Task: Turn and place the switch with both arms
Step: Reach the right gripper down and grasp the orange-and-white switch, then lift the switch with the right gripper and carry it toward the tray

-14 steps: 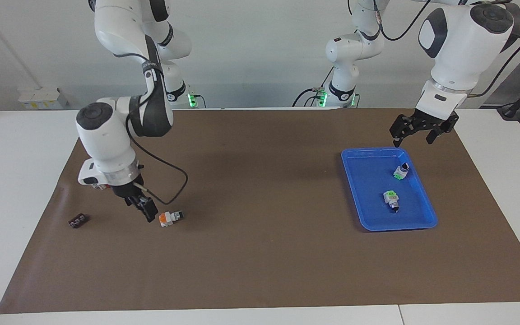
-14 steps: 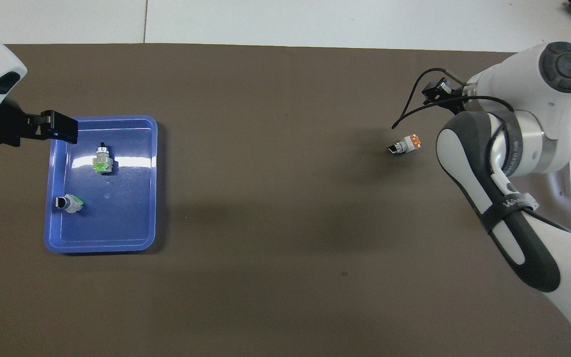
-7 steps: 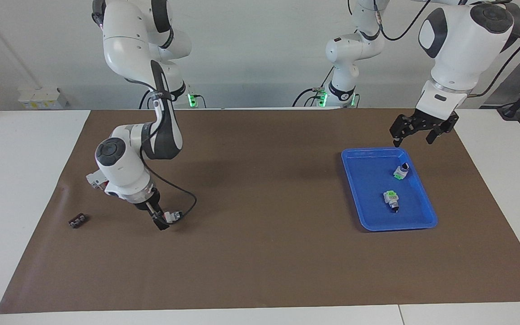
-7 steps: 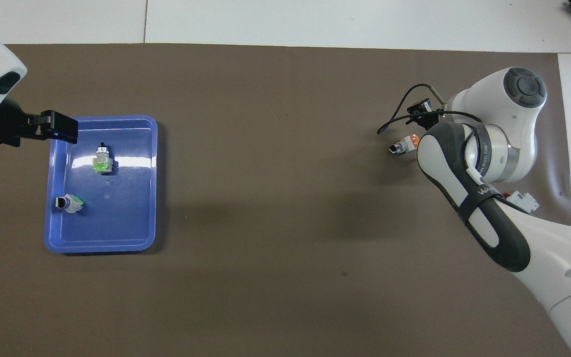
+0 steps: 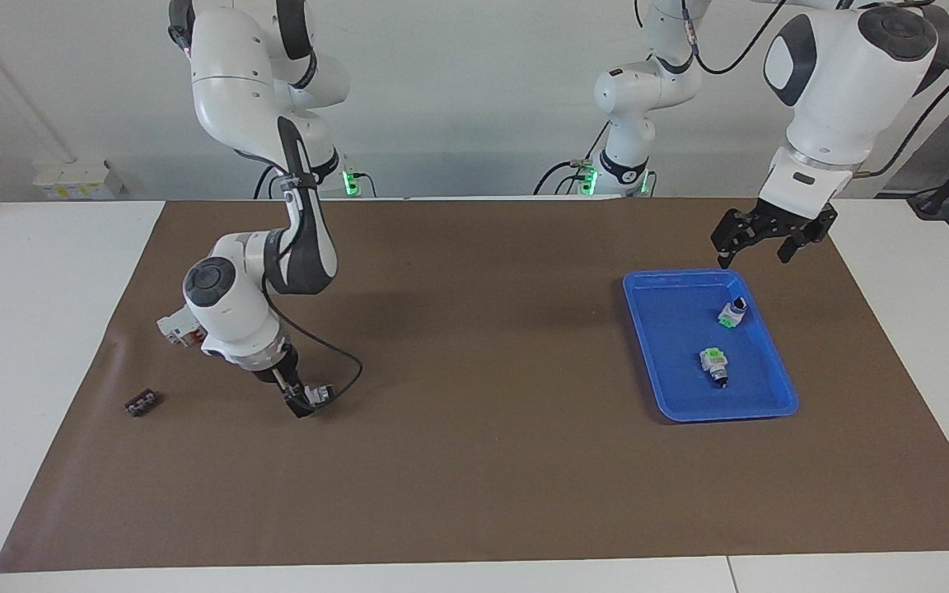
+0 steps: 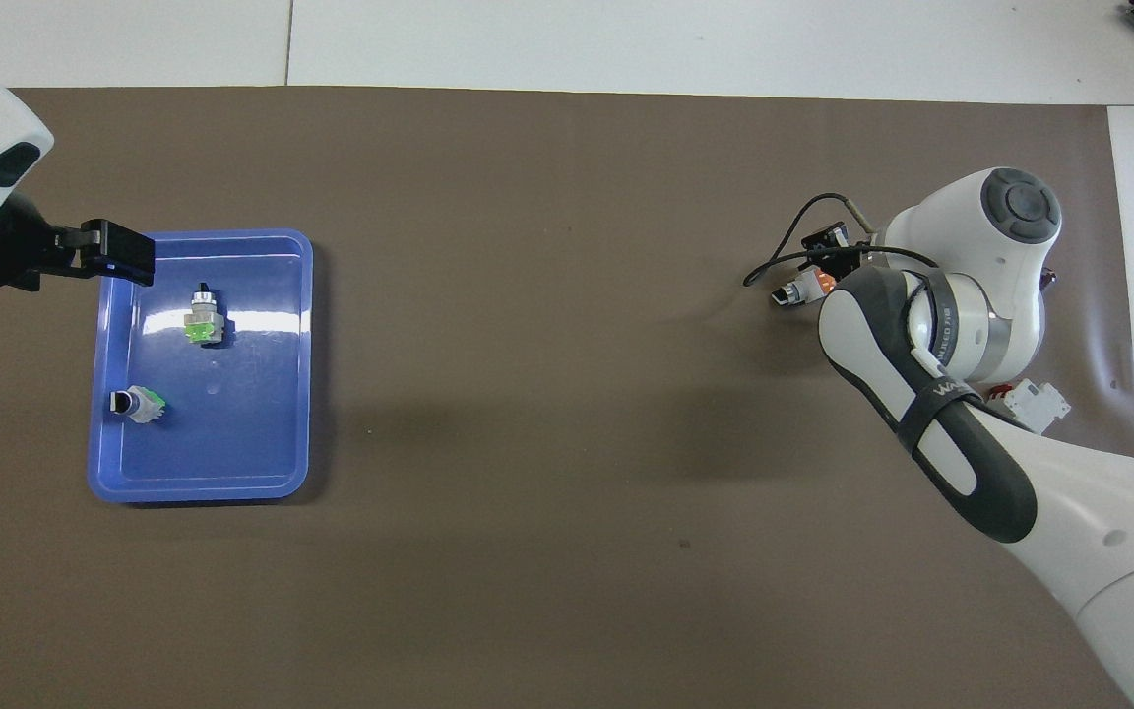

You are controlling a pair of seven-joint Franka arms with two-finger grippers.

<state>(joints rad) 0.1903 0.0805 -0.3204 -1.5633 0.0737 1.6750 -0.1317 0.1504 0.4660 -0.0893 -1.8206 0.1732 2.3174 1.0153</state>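
The small white-bodied push-button switch with an orange side and a dark cylindrical end point(image 6: 801, 290) lies on the brown mat point(image 5: 474, 461) toward the right arm's end of the tabletop point(image 5: 38, 272). The right arm's black two-finger gripper point(image 5: 303, 401) is down at the switch, its fingers on either side of the body; whether they press it or stand just clear cannot be told. Beside that arm lie a bigger white-and-red block point(image 6: 1032, 403) and, nearer the mat's edge, a small flat black piece point(image 5: 142, 403). At the left arm's end, a blue plastic tray point(image 5: 672, 387) holds two white-and-green switches point(image 5: 714, 362). The left arm's black gripper point(image 5: 756, 247) waits above the tray's robot-side rim, fingers spread.
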